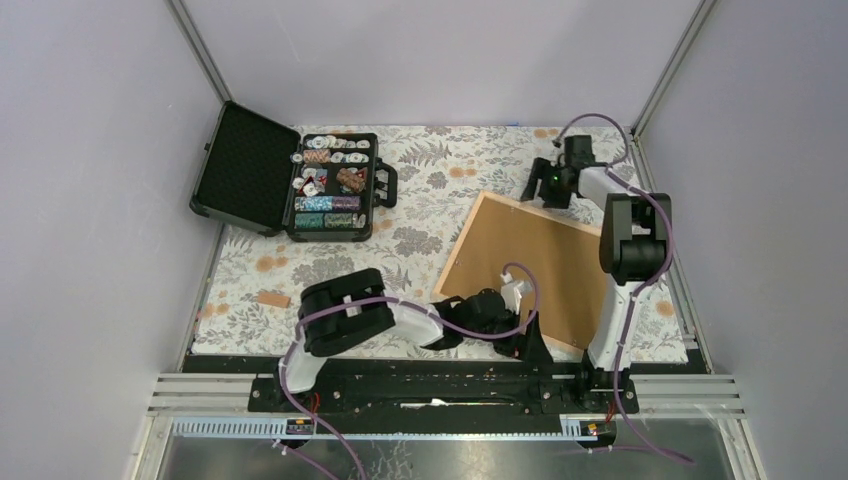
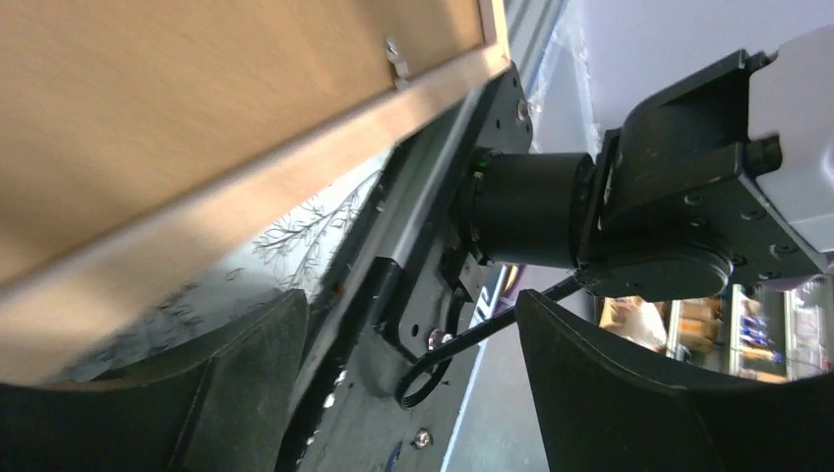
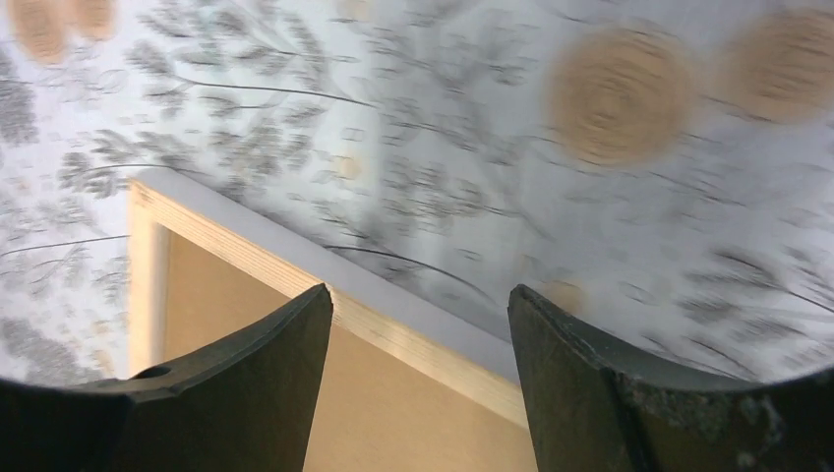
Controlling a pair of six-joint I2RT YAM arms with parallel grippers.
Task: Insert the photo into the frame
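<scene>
Apparently the closing-up step is in hand: the frame [image 1: 462, 240] is laid back-up by the table's [image 1: 420, 200] right edge, the photo unseen, the left tool [image 2: 403, 305] and right tool [image 3: 418, 295] are held wide and empty at opposite corners, and its tabs [image 2: 395, 57] are probably to be pressed next.

We find the overhead view evenly lit and sharp, with soft shadows beneath both arms. Above the left tool [image 2: 408, 300], the frame [image 2: 295, 167] is smeared and out of focus. Beyond the right tool [image 3: 418, 295], the floral worktop [image 3: 590, 177] blurs, and the lower corners darken.
</scene>
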